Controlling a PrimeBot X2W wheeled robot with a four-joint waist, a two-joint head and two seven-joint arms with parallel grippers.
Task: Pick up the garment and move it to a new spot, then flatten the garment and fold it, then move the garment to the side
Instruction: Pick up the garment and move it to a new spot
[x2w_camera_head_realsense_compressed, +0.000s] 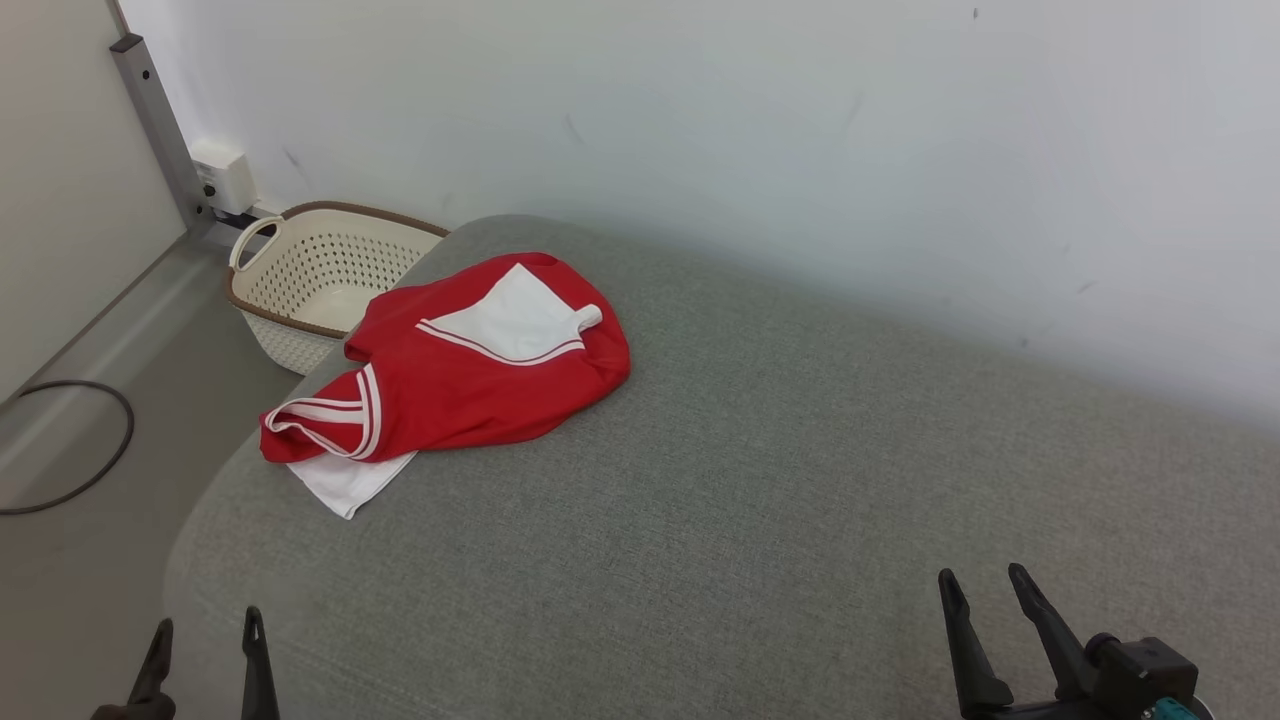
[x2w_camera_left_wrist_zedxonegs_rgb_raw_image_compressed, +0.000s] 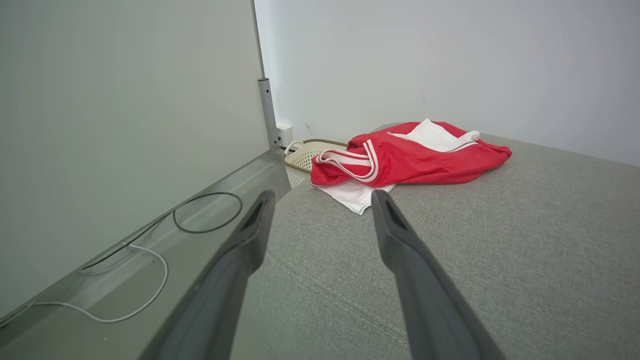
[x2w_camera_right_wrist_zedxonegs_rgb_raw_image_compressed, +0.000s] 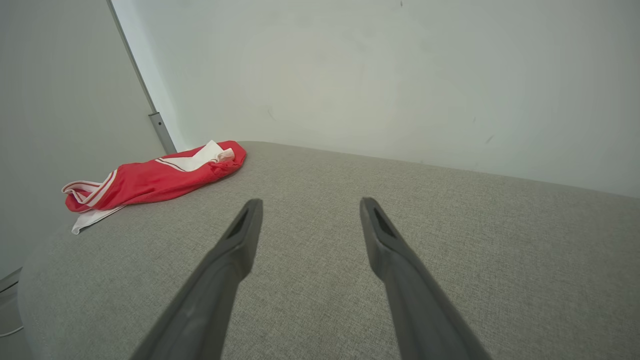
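While the crumpled red-and-white garment (x2w_camera_head_realsense_compressed: 470, 375) lies far left on the grey cushion (x2w_camera_head_realsense_compressed: 760, 480), seemingly stretched diagonally, you have 2 wide-open grippers, the left gripper (x2w_camera_head_realsense_compressed: 208, 622) nearer it than the right gripper (x2w_camera_head_realsense_compressed: 982, 578).

The left gripper (x2w_camera_head_realsense_compressed: 208, 625) sits at the lower left of the head view, its two dark fingers pointing up the frame and spread apart, cut off at the bottom edge. The right gripper (x2w_camera_head_realsense_compressed: 982, 575) sits at the lower right, fingers leaning up and to the left, jaws likewise wide, with its dark wrist block (x2w_camera_head_realsense_compressed: 1140, 665) behind it. In each wrist view the two fingers rise from the bottom edge, well parted.
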